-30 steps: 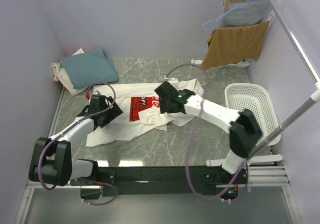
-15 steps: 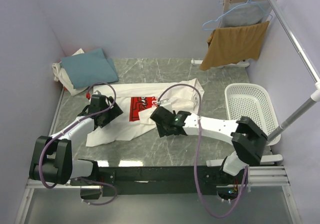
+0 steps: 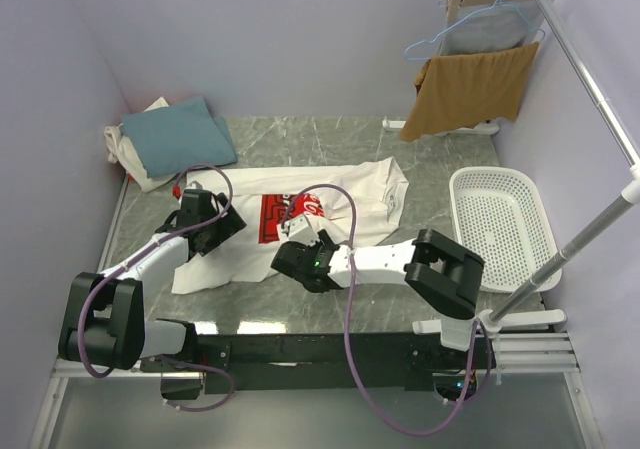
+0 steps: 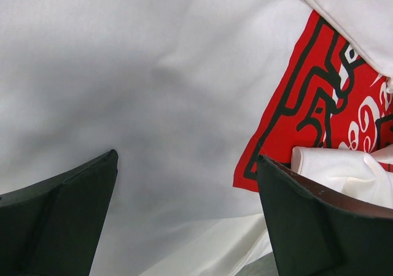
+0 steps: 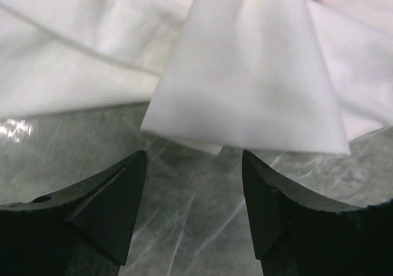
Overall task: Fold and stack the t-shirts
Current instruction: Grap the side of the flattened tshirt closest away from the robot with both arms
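The white t-shirt (image 3: 250, 184) with the red chest print (image 3: 275, 214) lies spread across the middle of the table. My left gripper (image 3: 222, 224) rests on its left part, jaws open, over white cloth (image 4: 153, 73) next to the print (image 4: 319, 110). My right gripper (image 3: 292, 259) is open and empty at the shirt's near edge. In the right wrist view it (image 5: 194, 154) hovers over bare marble just below a flap of the white shirt (image 5: 245, 73). The folded teal-blue shirt (image 3: 175, 134) lies on the off-white one (image 3: 130, 164) at the far left corner.
A white plastic basket (image 3: 500, 219) stands at the right. A tan-brown cloth (image 3: 470, 89) and a grey garment on a blue hanger (image 3: 480, 29) hang on a rack at the far right. A metal pole (image 3: 590, 79) crosses the right side.
My right gripper has moved from over the shirt's middle toward the near left, to the shirt's near edge. The bunched sleeve by the print now lies flatter. The left arm has not moved.
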